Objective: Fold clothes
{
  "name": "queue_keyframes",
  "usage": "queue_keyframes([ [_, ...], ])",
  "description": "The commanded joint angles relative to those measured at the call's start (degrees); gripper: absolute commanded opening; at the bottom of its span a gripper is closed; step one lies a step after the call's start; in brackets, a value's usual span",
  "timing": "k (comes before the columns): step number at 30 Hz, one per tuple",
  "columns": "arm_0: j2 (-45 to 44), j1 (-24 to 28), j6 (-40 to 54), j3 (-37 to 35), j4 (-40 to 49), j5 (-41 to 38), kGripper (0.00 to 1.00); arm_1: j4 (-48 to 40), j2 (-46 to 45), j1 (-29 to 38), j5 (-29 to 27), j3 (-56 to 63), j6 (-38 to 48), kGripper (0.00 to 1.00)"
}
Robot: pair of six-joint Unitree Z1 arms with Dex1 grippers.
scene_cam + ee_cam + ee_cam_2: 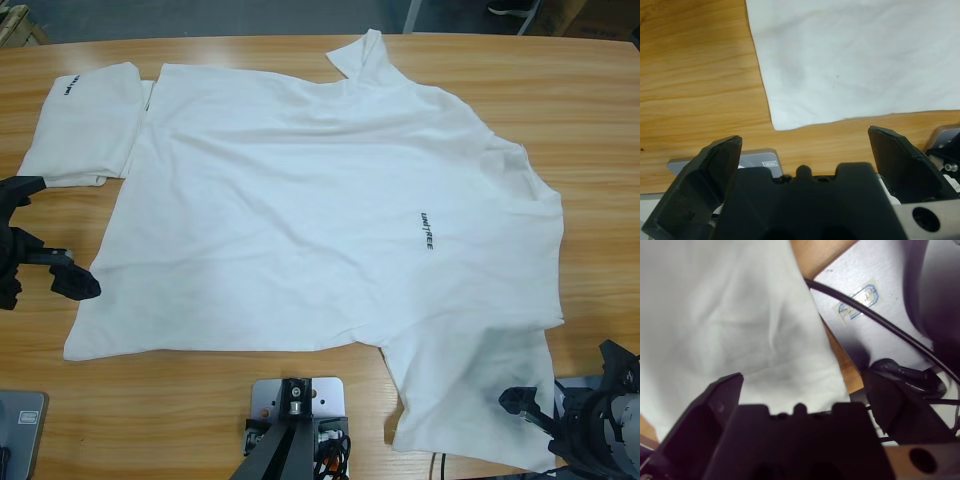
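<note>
I see one white T-shirt [300, 210] spread flat across the surface, black lettering up; a second, folded T-shirt [85, 125] lies at its far-left corner, touching it

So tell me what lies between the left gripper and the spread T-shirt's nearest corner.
Only bare wooden table. The left wrist view shows the left gripper, jaws open, short of the spread T-shirt, its corner untouched; the high view shows a fingertip overlapping the shirt's left edge.
</note>
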Motion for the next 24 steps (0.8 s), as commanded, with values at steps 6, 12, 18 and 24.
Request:
queue_keyframes([
  [6, 2.7, -0.3, 0.7, 1.8, 0.2, 1.9, 1.000, -1.4, 1.5, 1.9, 1.0, 1.5, 0.9, 0.945],
  [12, 2.3, -0.3, 0.7, 2.9, 0.2, 2.3, 1.000, -6.2, 4.8, 2.2, 0.6, 1.5, 0.9, 0.945],
  [18, 2.4, -0.3, 0.8, 2.7, 0.2, 2.8, 1.000, -7.3, 5.7, 2.2, 1.0, 1.6, 1.1, 0.945],
  [24, 2.8, -0.3, 1.1, 2.6, 0.2, 3.7, 1.000, -11.2, 8.5, 2.2, 0.7, 1.6, 1.3, 0.945],
])
